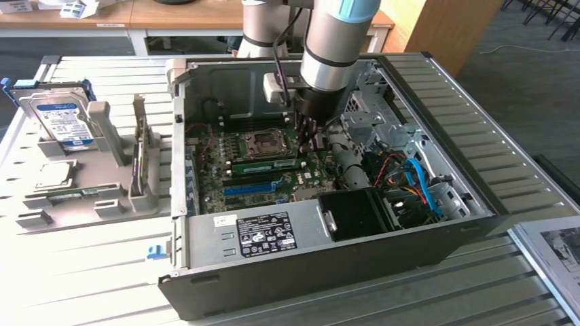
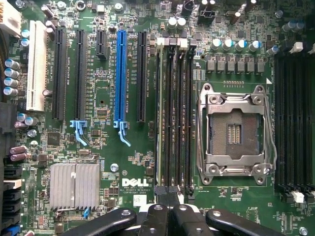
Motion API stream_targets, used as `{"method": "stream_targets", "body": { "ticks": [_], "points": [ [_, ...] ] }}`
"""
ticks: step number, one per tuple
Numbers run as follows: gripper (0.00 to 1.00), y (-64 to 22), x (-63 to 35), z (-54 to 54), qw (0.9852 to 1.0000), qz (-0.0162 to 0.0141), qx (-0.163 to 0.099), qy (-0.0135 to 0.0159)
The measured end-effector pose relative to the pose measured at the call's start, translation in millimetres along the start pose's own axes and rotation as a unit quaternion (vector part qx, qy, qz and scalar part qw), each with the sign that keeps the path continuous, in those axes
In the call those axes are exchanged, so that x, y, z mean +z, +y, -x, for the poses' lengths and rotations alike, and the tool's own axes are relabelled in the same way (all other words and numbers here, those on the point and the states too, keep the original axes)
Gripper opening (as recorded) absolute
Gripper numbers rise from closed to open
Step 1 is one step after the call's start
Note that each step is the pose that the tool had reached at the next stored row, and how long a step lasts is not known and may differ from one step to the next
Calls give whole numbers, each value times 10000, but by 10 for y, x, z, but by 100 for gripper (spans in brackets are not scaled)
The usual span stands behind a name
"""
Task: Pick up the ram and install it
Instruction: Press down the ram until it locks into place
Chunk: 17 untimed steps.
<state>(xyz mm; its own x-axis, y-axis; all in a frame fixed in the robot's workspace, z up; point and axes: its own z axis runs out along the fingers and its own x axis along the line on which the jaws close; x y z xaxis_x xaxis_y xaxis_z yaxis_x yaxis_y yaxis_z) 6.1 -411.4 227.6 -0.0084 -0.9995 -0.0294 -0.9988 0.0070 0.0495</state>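
there it is: the ram point(image 1: 269, 164) sits edge-up in the black memory slots point(image 2: 179, 113) beside the cpu socket point(image 2: 235, 129), in the one farthest from it. jaws pressed together above the motherboard point(image 2: 106, 78), pinching nothing (tips near the slots' end).

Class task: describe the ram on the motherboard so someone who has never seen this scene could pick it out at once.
Look inside the open computer case, at the green motherboard. Near the square CPU socket sits the ram: a long, thin green stick seated alongside black memory slots, unlike the bright blue slot farther from the socket.
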Motion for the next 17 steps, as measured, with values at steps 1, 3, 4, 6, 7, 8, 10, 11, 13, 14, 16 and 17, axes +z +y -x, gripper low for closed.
{"method": "stream_targets", "body": {
  "ticks": [1,3,4,6,7,8,10,11,13,14,16,17],
  "points": [
    [10,0,2,0,10000,0,0,0],
    [10,0,4,0,10000,0,0,1],
    [10,0,4,0,10000,0,0,1],
    [10,0,7,0,10000,0,0,0],
    [10,-1,10,0,10000,-1,0,-2],
    [10,-1,13,0,10000,0,0,-1],
    [10,-1,14,-1,10000,0,0,1],
    [10,-1,15,0,10000,0,0,0],
    [10,-1,16,0,10000,0,0,0],
    [10,-1,20,0,10000,0,0,-2],
    [10,-2,26,0,10000,0,0,0],
    [10,-2,28,-1,10000,0,0,1]
  ]
}}
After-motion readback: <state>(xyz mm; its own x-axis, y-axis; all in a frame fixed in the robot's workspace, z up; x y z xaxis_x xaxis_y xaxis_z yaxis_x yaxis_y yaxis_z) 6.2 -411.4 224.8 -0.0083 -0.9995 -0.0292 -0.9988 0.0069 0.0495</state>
